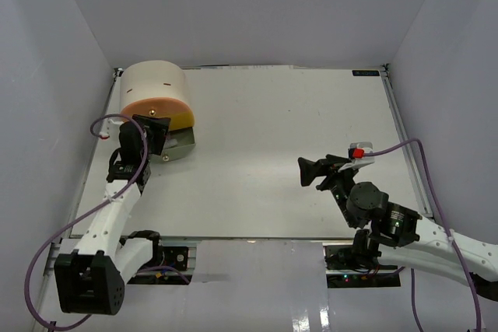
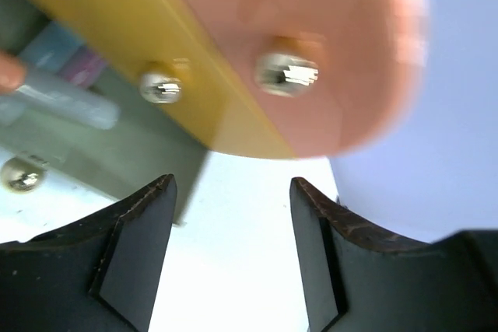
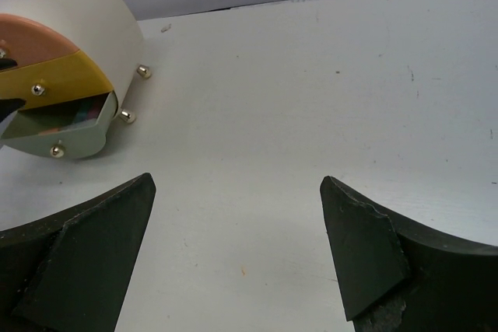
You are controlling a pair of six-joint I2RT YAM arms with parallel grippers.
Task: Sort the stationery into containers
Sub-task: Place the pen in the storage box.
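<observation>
The beige half-cylinder cabinet (image 1: 154, 83) stands at the table's far left. Its peach drawer (image 2: 327, 29) and yellow drawer (image 2: 117, 21) are pushed in. The grey-green drawer (image 3: 66, 136) at the bottom is pulled out, and stationery (image 2: 66, 87) lies inside it: a pale pen and purple and blue pieces. My left gripper (image 2: 233, 186) is open just in front of the drawer fronts, about level with the upper two knobs, with only bare table between its fingers. My right gripper (image 1: 306, 172) is open over the table's right half, far from the cabinet and holding nothing.
White walls close in the table (image 1: 272, 114) on the left, back and right. A purple cable (image 1: 105, 122) loops beside the left arm near the cabinet. Another purple cable (image 1: 405, 144) arcs over the right arm by the table's right edge.
</observation>
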